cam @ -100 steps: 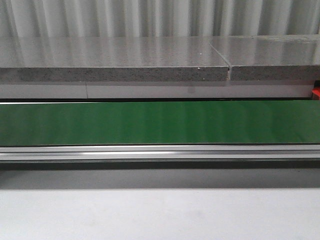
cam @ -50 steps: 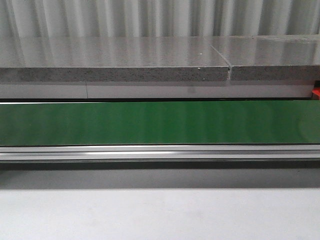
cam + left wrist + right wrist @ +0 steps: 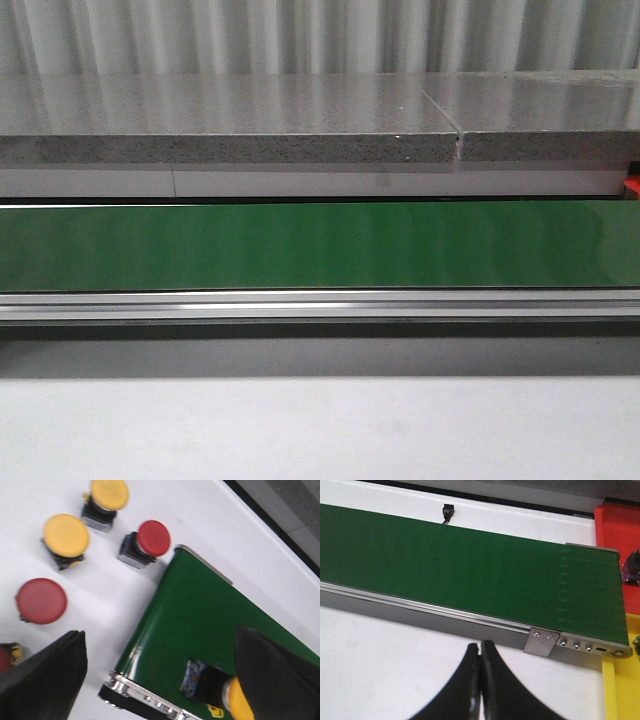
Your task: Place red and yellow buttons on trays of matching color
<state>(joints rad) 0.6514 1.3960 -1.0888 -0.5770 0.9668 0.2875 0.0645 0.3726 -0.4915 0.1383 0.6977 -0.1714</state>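
Note:
In the left wrist view my left gripper (image 3: 157,635) is open wide over the near end of the green conveyor belt (image 3: 210,610). A yellow button (image 3: 212,689) lies on its side on the belt, right against one finger (image 3: 275,675). On the white table beside the belt stand two yellow buttons (image 3: 66,534) (image 3: 110,492) and three red buttons (image 3: 152,537) (image 3: 41,600). In the right wrist view my right gripper (image 3: 480,646) is shut and empty above the white table, near the belt's other end. The red tray (image 3: 617,525) and yellow tray (image 3: 620,685) lie past that end.
The front view shows only the green belt (image 3: 320,245), its aluminium rail (image 3: 320,303) and a grey stone ledge (image 3: 230,120); no gripper shows there. A dark part of a button (image 3: 632,565) sits at the red tray's edge. A small black connector (image 3: 448,511) lies behind the belt.

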